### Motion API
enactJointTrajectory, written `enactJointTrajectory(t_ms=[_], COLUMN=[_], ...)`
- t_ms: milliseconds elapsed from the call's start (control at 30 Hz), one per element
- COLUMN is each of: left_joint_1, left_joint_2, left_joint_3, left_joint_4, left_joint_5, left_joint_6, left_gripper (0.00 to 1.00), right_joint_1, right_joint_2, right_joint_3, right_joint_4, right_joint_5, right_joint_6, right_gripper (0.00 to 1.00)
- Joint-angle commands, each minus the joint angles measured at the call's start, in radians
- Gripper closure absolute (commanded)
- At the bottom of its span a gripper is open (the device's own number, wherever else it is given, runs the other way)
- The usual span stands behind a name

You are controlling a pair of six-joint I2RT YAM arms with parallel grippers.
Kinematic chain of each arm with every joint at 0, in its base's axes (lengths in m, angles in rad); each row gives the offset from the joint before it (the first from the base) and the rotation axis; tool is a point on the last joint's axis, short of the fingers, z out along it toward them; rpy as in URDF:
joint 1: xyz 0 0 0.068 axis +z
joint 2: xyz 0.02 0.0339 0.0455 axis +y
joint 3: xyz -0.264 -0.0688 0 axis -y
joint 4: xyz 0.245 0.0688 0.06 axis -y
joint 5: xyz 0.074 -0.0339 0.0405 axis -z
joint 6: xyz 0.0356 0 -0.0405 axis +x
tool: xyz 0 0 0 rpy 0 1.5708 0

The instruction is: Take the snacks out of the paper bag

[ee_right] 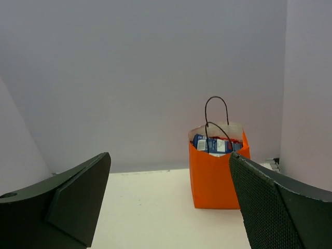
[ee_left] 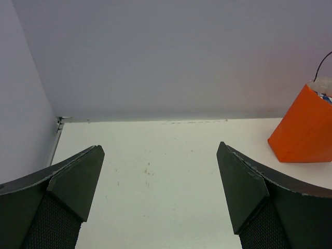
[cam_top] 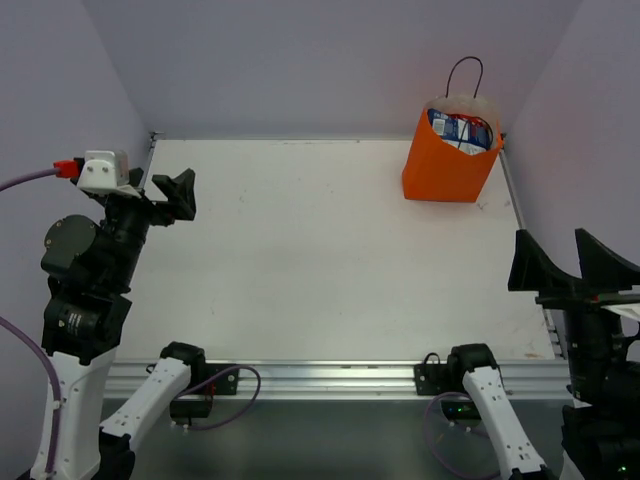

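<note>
Paper bag (cam_top: 450, 165) upright at far right corner of table (cam_top: 320, 260), snacks (cam_top: 460, 128) inside it, left gripper (cam_top: 172, 184) over left edge, right gripper (cam_top: 550, 242) at right edge

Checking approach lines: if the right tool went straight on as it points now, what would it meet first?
Probably the back wall, ahead of the open right tool, with the orange paper bag slightly off-centre; depth is unclear.

We see the left gripper (ee_left: 160, 149) with its jaws spread wide and only bare table (ee_left: 166, 181) between them. Both fingers (ee_left: 72, 181) sit at the near edge of the view. The bag (ee_left: 303, 129) stands upright at the far right, close to the wall (ee_left: 171, 57) and cut off by the frame edge. A sliver of blue packet (ee_left: 326, 96) shows at its mouth.
</note>
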Motion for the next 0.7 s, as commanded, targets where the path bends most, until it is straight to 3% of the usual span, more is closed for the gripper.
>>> enactJointTrajectory(t_ms=[0,300,433,667], left_joint_1=[-0.003,-0.003,-0.003,-0.003], left_joint_2=[0.018,0.067,0.087,0.104], left_joint_3=[-0.014,-0.094,-0.121,-0.166], left_joint_4=[0.017,0.058,0.072,0.088], left_joint_5=[0.022,0.103,0.137,0.163], left_joint_6=[-0.016,-0.056,-0.070,-0.075], left_gripper=[0.00,0.00,0.00,0.00], right_joint_1=[0.005,0.004,0.005,0.004], right_joint_2=[0.073,0.340,0.565,0.977], right_joint_3=[0.004,-0.003,0.039,0.326], right_joint_4=[-0.060,-0.075,-0.003,0.023], right_joint_5=[0.028,-0.057,-0.056,-0.082], right_joint_6=[0.037,0.093,0.099,0.023], right_gripper=[0.01,0.01,0.01,0.01])
